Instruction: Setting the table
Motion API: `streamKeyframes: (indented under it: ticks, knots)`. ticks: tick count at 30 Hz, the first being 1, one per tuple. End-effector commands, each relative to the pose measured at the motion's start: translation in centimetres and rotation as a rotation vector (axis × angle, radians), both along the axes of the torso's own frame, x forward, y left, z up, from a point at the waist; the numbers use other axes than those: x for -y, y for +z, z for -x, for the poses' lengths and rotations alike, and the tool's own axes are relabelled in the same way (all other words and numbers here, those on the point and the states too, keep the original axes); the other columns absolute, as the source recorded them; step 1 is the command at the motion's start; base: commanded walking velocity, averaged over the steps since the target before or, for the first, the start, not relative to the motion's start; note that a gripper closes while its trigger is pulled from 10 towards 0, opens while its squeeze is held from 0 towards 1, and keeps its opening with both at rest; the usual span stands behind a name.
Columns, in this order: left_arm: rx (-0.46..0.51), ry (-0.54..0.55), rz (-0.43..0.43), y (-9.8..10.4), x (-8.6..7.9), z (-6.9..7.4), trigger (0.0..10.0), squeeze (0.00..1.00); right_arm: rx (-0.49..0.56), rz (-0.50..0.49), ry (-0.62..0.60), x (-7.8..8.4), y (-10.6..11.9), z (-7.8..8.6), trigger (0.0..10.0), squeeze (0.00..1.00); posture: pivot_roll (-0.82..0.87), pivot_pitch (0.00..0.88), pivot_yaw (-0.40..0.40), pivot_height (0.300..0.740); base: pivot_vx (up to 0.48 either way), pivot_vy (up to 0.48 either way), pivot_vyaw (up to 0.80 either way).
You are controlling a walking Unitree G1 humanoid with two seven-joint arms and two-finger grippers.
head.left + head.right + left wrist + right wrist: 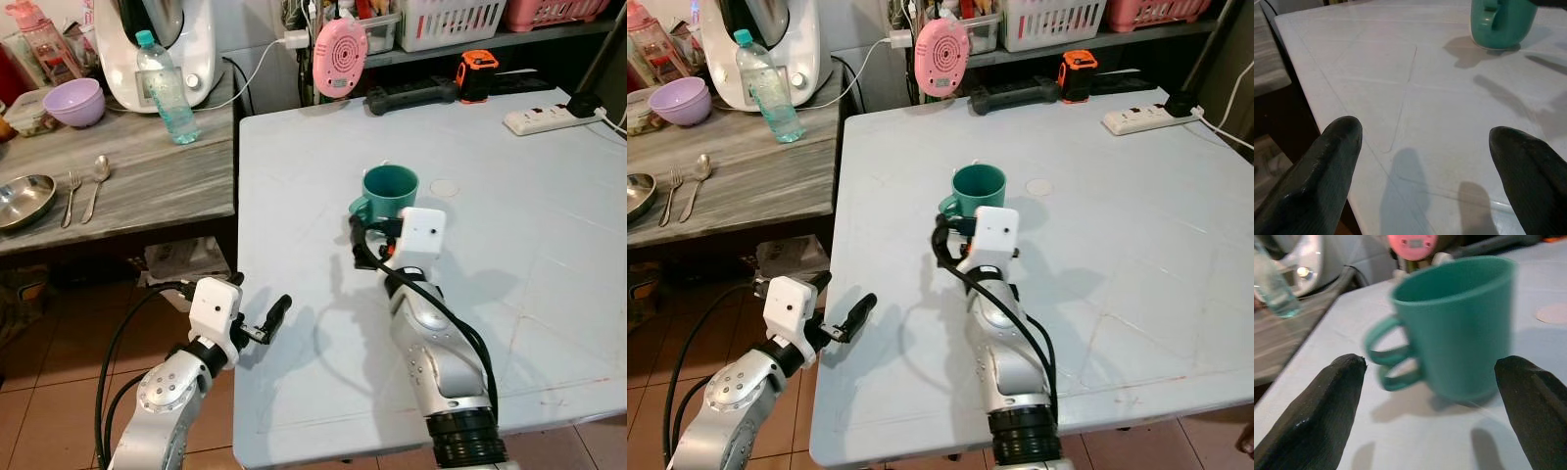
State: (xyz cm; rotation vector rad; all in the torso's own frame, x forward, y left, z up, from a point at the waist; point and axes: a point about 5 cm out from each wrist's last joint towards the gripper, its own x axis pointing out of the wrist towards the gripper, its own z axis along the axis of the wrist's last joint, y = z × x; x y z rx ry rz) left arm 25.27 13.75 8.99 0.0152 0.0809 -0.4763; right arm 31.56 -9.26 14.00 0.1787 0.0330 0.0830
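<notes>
Mug (pixel 1459 328) stands upright just beyond the wide-open, empty right pincer (pixel 1435 431).

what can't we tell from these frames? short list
- Green mug: right wrist view blurs it, and the handle looks doubled.
- Inside of the mug: the eye views look in at a slant, so its bottom stays hidden.
- Right gripper: open in the wrist view; in the eye views its white wrist housing covers one of the fingers.
- Steel plate: cut off by the left eye view's edge.
</notes>
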Motion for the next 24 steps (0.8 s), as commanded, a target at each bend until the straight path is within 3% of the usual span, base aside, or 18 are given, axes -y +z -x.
streamKeyframes:
  ticks: [1,5,8,12,14,24]
  knots:
    - [-0.006,0.011,-0.015,0.0,-0.5,-0.1,10.0,0.00,-0.005,-0.012,-0.033,0.6,-0.1,0.2,10.0,0.00,-0.01,0.082,0.121,0.740,0.000,0.000,0.00]
    - [-0.004,0.012,-0.018,0.0,-0.5,-0.3,10.0,0.00,-0.011,-0.019,-0.067,1.7,-0.1,-0.2,10.0,0.00,-0.01,0.076,0.128,0.740,0.000,0.000,0.00]
    - [-0.004,0.011,-0.021,0.0,-0.5,-0.4,10.0,0.00,-0.021,-0.037,-0.054,1.3,-0.1,-0.6,10.0,0.00,-0.01,0.073,0.131,0.740,0.000,0.000,0.00]
    - [-0.002,0.009,-0.022,0.1,-0.5,-0.4,10.0,0.00,-0.019,-0.049,-0.005,-0.1,0.2,-0.8,10.0,0.00,0.00,0.070,0.134,0.740,0.000,0.000,0.00]
    - [0.001,0.010,-0.023,0.2,-0.6,-0.5,10.0,0.00,-0.021,-0.061,0.046,-1.6,0.4,-0.8,10.0,0.00,0.00,0.069,0.131,0.740,0.000,0.000,0.00]
    - [-0.001,0.014,-0.023,0.1,-0.6,-0.2,10.0,0.00,-0.033,-0.079,0.174,-5.0,0.5,-0.4,10.0,0.00,0.01,0.064,0.129,0.740,0.000,0.000,0.00]
